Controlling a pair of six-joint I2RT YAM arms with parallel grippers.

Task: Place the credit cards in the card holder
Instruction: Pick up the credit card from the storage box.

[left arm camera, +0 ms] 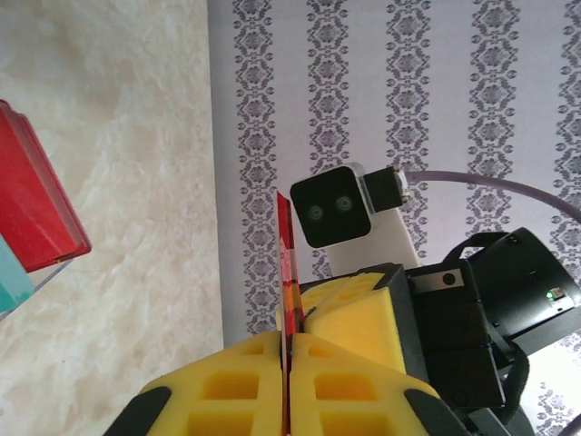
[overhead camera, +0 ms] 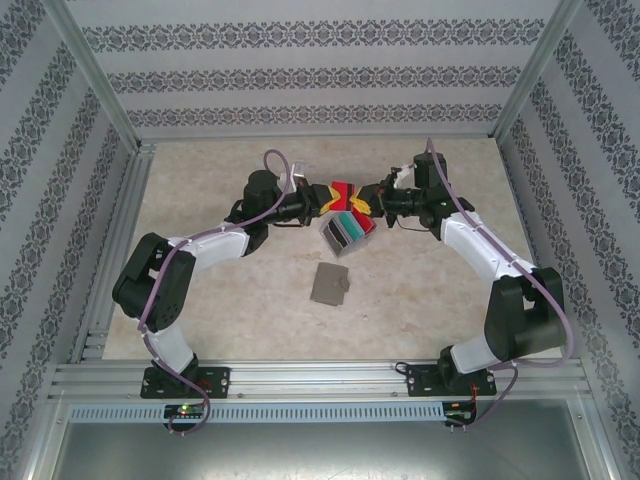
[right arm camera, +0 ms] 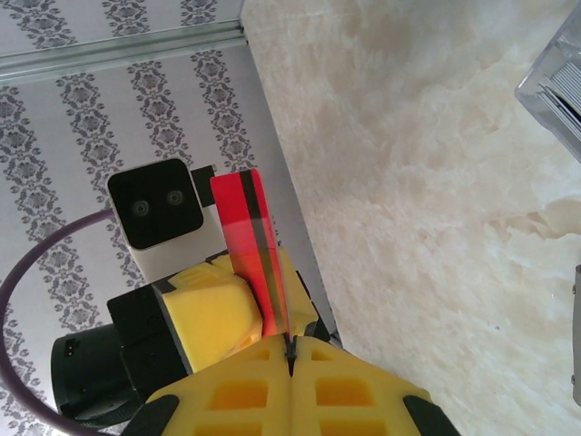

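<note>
I find both hands meeting over mid-bench, each clamped on the same red card (overhead camera: 343,189). The left hand (overhead camera: 329,201) pinches one edge, the right hand (overhead camera: 363,206) the opposite. Spare cards (overhead camera: 347,230), red and teal, stand in a clear tray (overhead camera: 328,238) just beneath. The grey card holder (overhead camera: 329,285) lies flat on the bench (overhead camera: 250,300), nearer the bases and clear of both hands.

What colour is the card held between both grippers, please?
The card is red with a dark stripe; right wrist view.
</note>
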